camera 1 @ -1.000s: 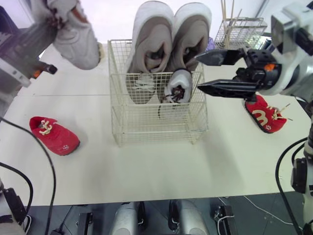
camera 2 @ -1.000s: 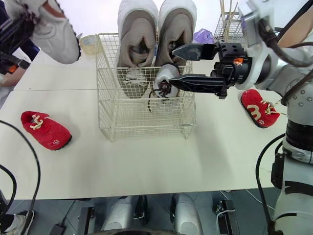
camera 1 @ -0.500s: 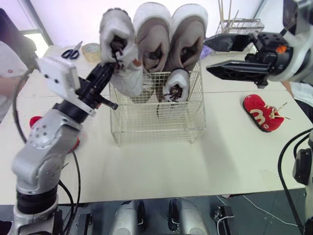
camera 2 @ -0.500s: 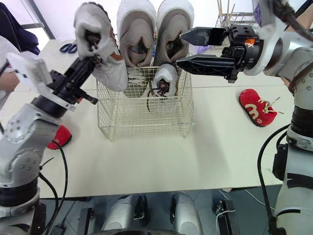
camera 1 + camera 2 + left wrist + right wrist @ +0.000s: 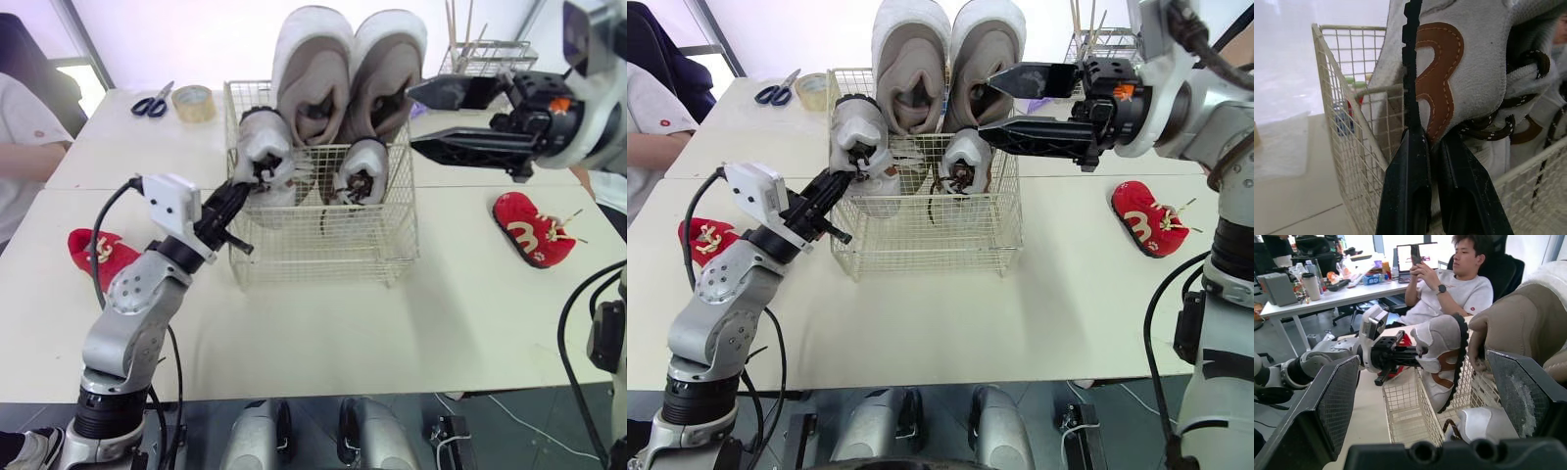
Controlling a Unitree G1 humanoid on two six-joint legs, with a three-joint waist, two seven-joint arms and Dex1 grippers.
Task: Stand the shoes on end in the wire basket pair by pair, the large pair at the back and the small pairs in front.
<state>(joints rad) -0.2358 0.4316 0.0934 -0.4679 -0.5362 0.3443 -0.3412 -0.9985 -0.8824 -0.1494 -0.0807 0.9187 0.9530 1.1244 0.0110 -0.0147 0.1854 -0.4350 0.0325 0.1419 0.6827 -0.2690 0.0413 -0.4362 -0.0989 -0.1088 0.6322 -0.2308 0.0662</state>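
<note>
Gripping the small white sneaker (image 5: 263, 147) by its laced opening with the left gripper (image 5: 245, 186), jaws clenched. Straight ahead of those jaws: long axis near upright, heel up, toe down inside the wire basket (image 5: 323, 245), twin sneaker (image 5: 361, 174) just beside it, large pair (image 5: 348, 69) beyond. Spread wide on the right gripper (image 5: 411, 119), hovering past the twin, grasping nothing. Looks ready for letting go.

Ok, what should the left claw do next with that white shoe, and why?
Probably lower it a little, then let go: the left claw is shut on the white shoe, which is inside the wire basket but sits higher than its mate.
</note>
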